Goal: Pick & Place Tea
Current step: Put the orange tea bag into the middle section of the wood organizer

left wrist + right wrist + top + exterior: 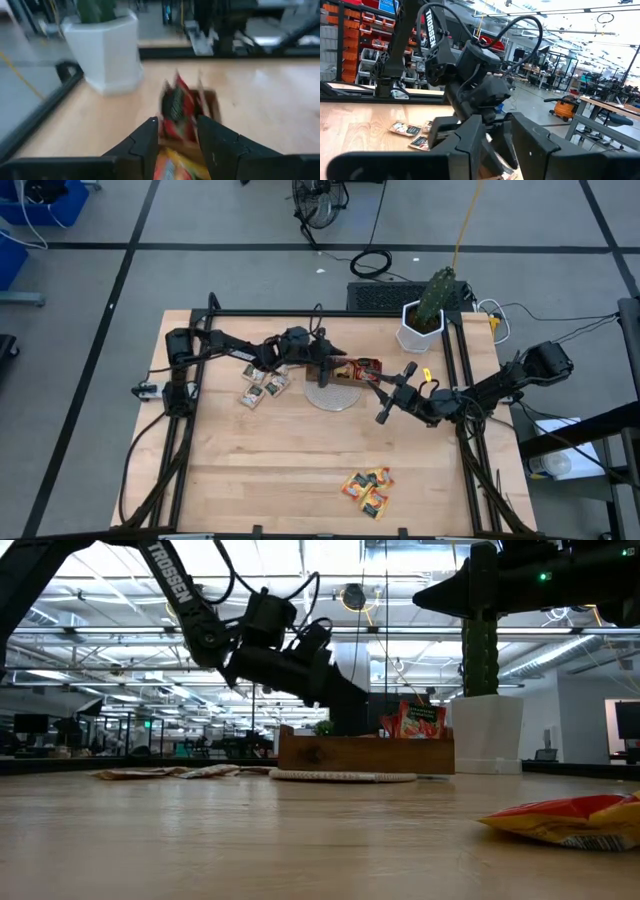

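The brown wooden tray (352, 369) sits at the table's far middle, with red tea sachets (176, 107) standing upright in it and an orange-yellow sachet (167, 167) below my left fingers. My left gripper (177, 132) hovers open over the tray's left end (326, 370), slanting down; I see red sachets in the tray through the gap between its fingertips. Beige sachets (262, 386) lie flat left of the tray. Orange-yellow and red sachets (367, 490) lie near the table's near edge. My right gripper (386, 390) is open just right of the tray, pointing at my left gripper (470, 75).
A round woven mat (333, 394) lies just in front of the tray. A white planter with a cactus (422, 320) stands at the far right corner. The table's middle (300, 450) is bare wood. Black frame rails (183, 430) run along both sides.
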Available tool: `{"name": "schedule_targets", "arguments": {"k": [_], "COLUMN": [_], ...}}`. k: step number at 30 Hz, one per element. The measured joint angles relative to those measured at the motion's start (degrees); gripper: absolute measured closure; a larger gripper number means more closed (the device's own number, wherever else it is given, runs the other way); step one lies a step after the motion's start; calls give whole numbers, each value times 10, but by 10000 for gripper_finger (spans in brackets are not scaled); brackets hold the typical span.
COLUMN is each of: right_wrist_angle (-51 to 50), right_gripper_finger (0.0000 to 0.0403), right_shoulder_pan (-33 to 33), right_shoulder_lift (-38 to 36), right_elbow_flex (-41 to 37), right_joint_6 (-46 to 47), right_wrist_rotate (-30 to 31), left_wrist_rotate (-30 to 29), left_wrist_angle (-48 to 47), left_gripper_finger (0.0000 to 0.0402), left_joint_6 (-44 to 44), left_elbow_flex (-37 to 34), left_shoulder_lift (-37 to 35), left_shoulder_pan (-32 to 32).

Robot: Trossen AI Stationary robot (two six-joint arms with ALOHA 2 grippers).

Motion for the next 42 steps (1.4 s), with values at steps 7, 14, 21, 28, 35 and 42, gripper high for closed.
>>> {"name": "schedule_targets", "arguments": {"k": [7,14,21,28,35,42], "right_wrist_angle": [0,0,0,0,1,0], "right_gripper_finger": [309,309,309,309,309,309], "right_shoulder_pan": [0,0,0,0,0,0], "right_shoulder_lift": [0,0,0,0,0,0], "right_elbow_flex": [0,0,0,0,0,0], "right_joint_6": [0,0,0,0,-1,-3], "right_wrist_rotate": [-13,-13,-13,-41,-41,-41], "left_wrist_rotate": [-46,-47,-18,-46,-15,22], "left_wrist_angle": [-306,-451,-475,-474,-472,-476], "left_gripper_finger": [265,265,265,266,266,266], "left_joint_6": [24,44,57,58,60,61], "left_elbow_flex": [99,184,188,187,188,188], "left_shoulder_lift": [-10,1,9,25,30,30], "left_shoulder_pan": [8,14,13,13,11,9]}}
